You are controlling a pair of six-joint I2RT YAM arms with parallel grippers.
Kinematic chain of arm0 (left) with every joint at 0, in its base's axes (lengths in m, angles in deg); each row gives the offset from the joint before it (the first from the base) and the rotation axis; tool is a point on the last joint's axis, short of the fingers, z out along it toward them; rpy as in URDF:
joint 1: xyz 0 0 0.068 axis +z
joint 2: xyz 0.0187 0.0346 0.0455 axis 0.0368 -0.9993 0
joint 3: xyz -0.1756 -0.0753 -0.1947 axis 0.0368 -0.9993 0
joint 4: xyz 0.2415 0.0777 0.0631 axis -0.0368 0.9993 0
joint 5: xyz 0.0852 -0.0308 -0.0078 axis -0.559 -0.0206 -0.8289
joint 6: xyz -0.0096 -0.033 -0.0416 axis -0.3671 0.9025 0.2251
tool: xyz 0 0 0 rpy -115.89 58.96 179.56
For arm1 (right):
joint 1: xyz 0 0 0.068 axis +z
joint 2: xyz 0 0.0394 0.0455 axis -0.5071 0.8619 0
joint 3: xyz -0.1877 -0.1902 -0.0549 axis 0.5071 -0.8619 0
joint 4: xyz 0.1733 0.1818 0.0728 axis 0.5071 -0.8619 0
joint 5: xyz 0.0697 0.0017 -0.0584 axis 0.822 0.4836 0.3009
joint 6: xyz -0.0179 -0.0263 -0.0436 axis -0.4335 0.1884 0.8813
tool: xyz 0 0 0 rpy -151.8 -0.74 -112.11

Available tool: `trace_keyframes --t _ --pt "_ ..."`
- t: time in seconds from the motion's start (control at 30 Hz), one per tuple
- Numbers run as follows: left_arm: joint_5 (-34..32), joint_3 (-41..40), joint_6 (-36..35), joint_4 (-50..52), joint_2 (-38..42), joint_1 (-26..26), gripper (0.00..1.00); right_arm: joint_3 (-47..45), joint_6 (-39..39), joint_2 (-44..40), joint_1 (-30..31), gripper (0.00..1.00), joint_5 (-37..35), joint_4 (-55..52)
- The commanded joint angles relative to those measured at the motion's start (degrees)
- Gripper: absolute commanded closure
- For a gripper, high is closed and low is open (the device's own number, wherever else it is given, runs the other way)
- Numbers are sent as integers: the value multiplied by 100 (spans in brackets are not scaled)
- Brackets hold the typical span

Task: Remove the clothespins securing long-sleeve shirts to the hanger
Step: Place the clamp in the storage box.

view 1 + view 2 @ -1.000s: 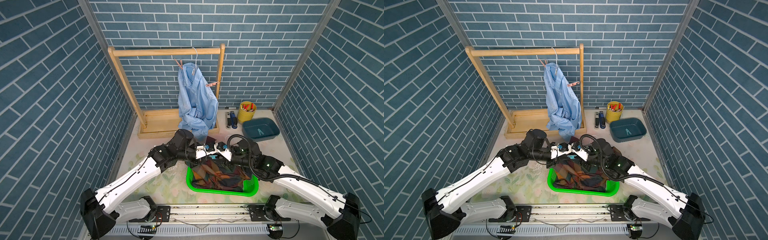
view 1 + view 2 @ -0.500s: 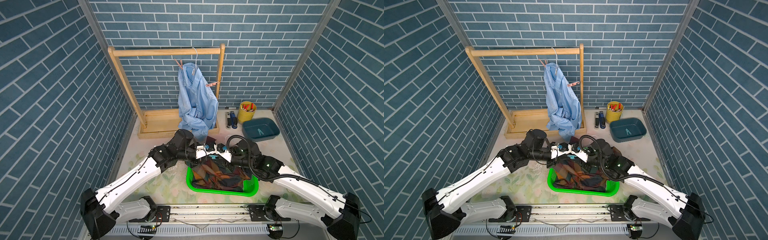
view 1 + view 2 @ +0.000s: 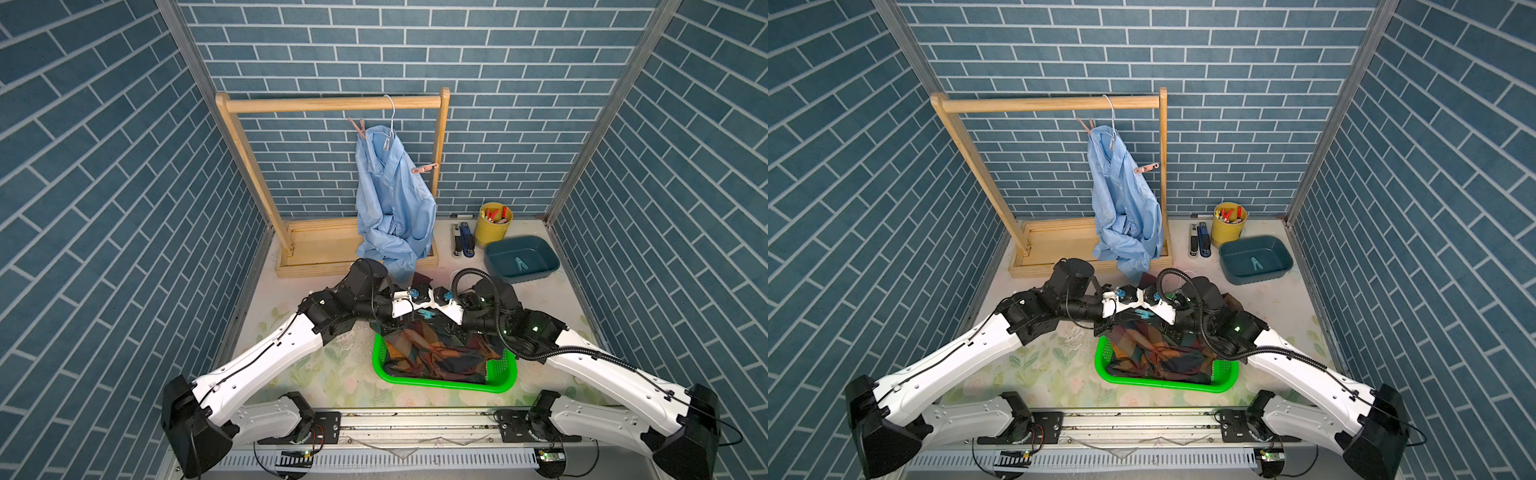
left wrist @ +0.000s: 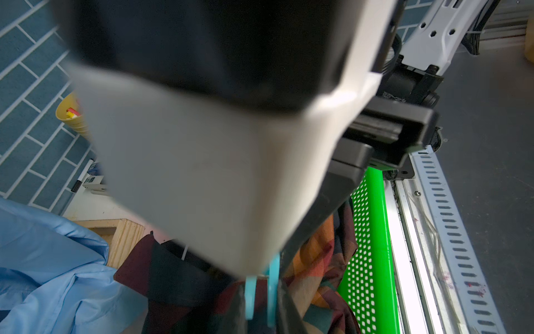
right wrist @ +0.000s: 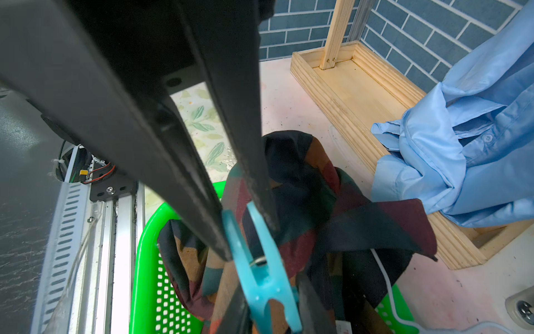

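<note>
Teal clothespin (image 5: 260, 274): smooth forked plastic.
Right jaws: we are pinching its handles.
Left jaws: we cannot tell.

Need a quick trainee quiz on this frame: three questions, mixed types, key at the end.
1. True or false: the pale blue shirt lies in the green basket.
2. How many pink clothespins grip that shirt?
3. What do the jaws of the right gripper pinch?
Key: 1 false, it hangs from the wooden rack; 2 two; 3 the teal clothespin.
</note>
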Motion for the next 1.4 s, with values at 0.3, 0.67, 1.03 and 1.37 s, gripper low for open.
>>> trace_keyframes --t 0.3,0.67,1.03,1.37 --pt "91 -21 -12 125 -78 -5 59 245 12 -32 29 100 201 153" --pt "53 9 3 127 -159 -14 46 184 -26 -114 32 100 215 196" --pt "-291 -114 167 -195 -46 -8 0 -34 -148 -285 44 100 195 258" --pt "-851 -874 1167 -1846 1053 628 0 -170 -515 -671 26 100 -449 162"
